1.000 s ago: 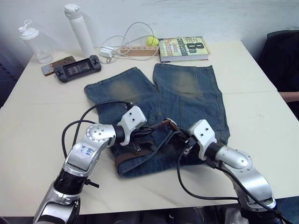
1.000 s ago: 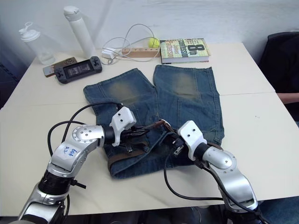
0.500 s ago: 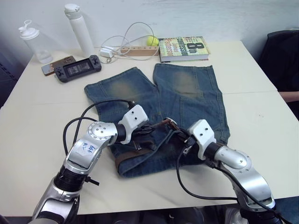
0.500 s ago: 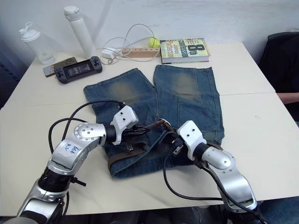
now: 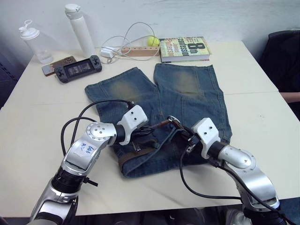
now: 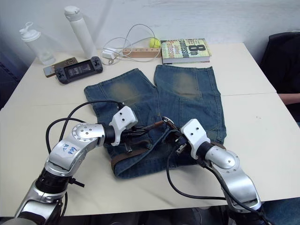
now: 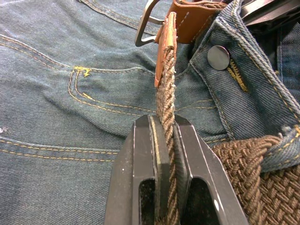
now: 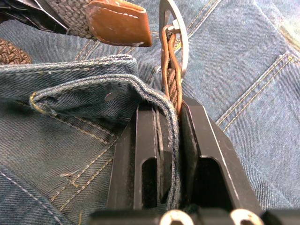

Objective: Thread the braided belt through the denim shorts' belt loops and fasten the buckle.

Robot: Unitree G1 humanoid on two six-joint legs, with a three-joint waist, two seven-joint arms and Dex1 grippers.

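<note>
Your shorts (image 5: 187,93) are lying flat in the middle of the table (image 5: 262,117), legs pointing to 12 o'clock and the waistband at the 6 o'clock end, nearest you. The belt (image 5: 140,152) is sitting along that waistband, partly tucked under the denim.

Your left pincer (image 7: 162,123) is pinching the belt. In the left wrist view its two fingers (image 7: 140,154) are pressing on the woven strap from both sides, and the strap is standing on its edge between them. Past the fingertips the strap is running on to its lighter brown tip (image 7: 187,18). The tip is lying just beside the buckle (image 7: 149,21) and the shorts' metal button (image 7: 218,57).

Your right pincer (image 8: 169,108) is pinching too. In the right wrist view its fingers (image 8: 199,140) are squeezing a fold of the waistband and the buckle end of the belt together. The buckle is sticking out just past the fingertips, and the brown tip is lying near it, a little apart.

From the head view, your two pincers are facing each other across the front of the shorts, left one at 9 o'clock, right one at 3 o'clock, with the buckle and the tip between them.

At the table's 12 o'clock edge are sitting a book (image 5: 183,48), a yellow ball (image 5: 152,41), a white cable (image 5: 129,40), a game pad (image 5: 77,69) and two bottles (image 5: 79,29).
</note>
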